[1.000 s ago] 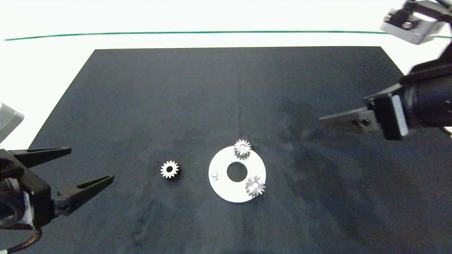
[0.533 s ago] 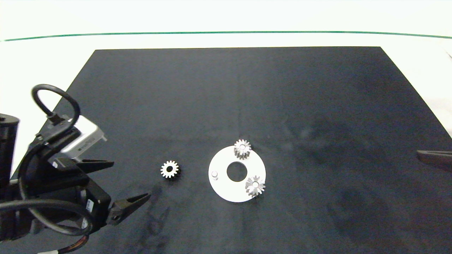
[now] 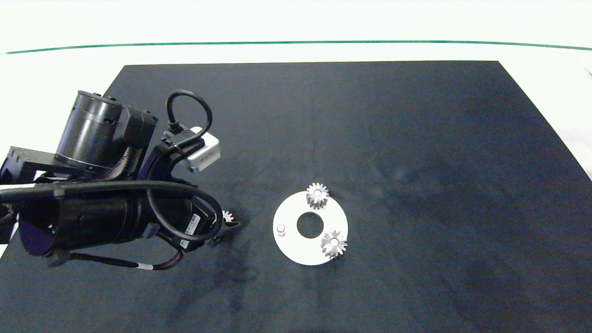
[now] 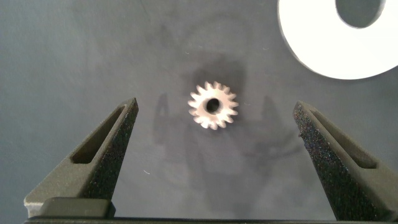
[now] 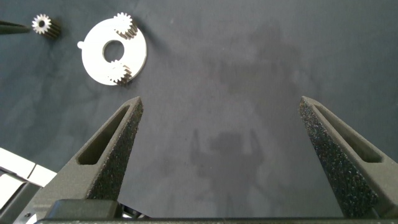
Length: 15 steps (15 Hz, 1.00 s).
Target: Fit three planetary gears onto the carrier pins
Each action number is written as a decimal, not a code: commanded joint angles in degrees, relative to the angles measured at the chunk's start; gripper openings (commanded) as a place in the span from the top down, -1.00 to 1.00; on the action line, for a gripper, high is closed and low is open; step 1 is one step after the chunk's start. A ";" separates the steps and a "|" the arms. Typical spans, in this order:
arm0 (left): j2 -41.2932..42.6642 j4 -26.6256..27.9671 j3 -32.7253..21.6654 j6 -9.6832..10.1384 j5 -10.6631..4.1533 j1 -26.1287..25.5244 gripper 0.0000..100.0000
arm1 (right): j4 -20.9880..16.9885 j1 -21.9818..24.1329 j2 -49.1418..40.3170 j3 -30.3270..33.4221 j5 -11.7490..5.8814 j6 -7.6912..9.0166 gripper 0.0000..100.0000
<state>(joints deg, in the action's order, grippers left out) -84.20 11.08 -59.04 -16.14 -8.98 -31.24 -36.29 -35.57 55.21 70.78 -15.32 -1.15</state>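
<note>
A flat white disc lies on the black mat with three carrier pins near its rim. Two planetary gears sit on pins; the third pin stands bare. A loose gear lies flat on the mat left of the disc. My left gripper hangs open directly above it, one finger on each side, not touching. In the head view the left arm hides most of this gear. My right gripper is open and holds nothing, off to the right of the disc.
The black mat covers most of the white table. A green line runs along the far side. The right arm is out of the head view. Bare mat lies around the disc.
My left arm has swung in from the left edge to above the loose gear. The right arm has pulled out of the head view to the right.
</note>
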 commanded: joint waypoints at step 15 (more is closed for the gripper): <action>-8.61 -0.27 0.68 -1.00 -0.16 0.48 -1.00 | -0.10 -0.02 0.34 -0.55 0.03 0.00 -1.00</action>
<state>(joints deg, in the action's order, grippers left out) -91.51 10.72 -58.21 -17.03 -9.07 -30.70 -36.18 -35.57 55.26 70.29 -15.19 -1.15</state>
